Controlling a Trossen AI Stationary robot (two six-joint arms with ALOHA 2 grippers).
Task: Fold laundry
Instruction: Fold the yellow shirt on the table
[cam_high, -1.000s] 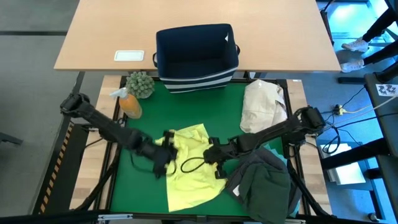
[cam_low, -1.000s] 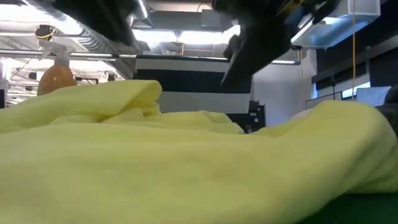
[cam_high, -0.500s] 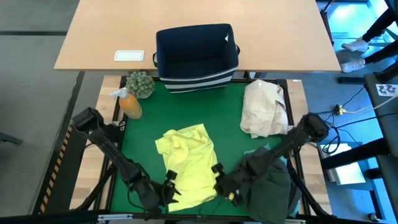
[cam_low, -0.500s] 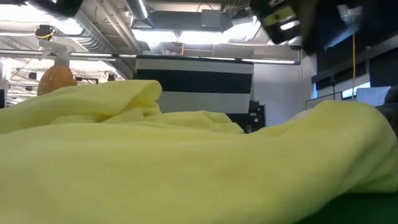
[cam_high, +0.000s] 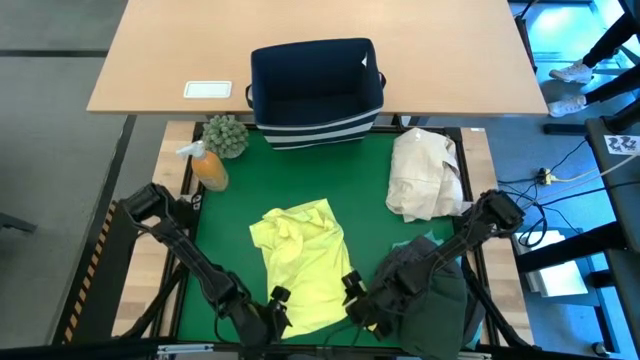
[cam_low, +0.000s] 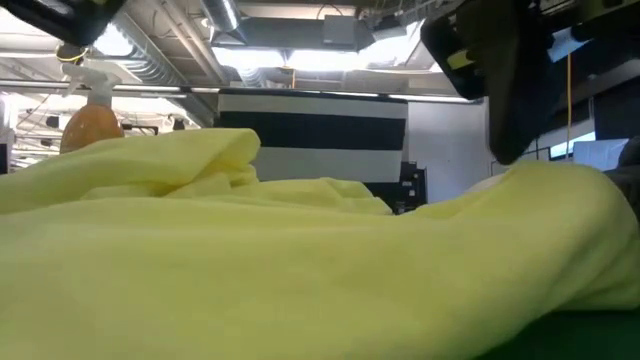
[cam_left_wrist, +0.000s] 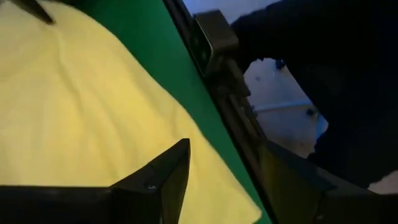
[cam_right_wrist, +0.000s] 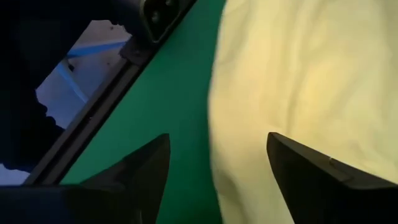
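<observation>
High view is showing both arms sitting down at the near edge of the green table (cam_high: 225, 240) now, whereas 1 second back they were up over the middle of the yellow-green shirt (cam_high: 300, 262). The left pincer (cam_high: 278, 305) is hanging just off the shirt's near left corner, and the right pincer (cam_high: 352, 292) is sitting by the near right corner, right beside the dark pile. Both are spread open and gripping nothing; the wrist views are showing the dark fingers (cam_left_wrist: 163, 174) apart with yellow cloth and green mat between them, same on the right fingers (cam_right_wrist: 149, 168). The black loop that was lying on the shirt earlier isn't showing anymore, and the shirt is looking flatter along its near half.

Counting stuff: 1 yellow-green shirt lying spread in the middle of the table, 1 heap of dark garments (cam_high: 430, 300) at the near right corner with a bit of turquoise (cam_high: 428, 243) peeking out at its far edge, 1 cream bundle (cam_high: 425, 175) at far right, 1 navy bin (cam_high: 316, 90) at the far side, 1 orange bottle (cam_high: 208, 168) and 1 small green plant (cam_high: 226, 134) at far left. Low view is mostly filling up with yellow cloth (cam_low: 300, 270).
</observation>
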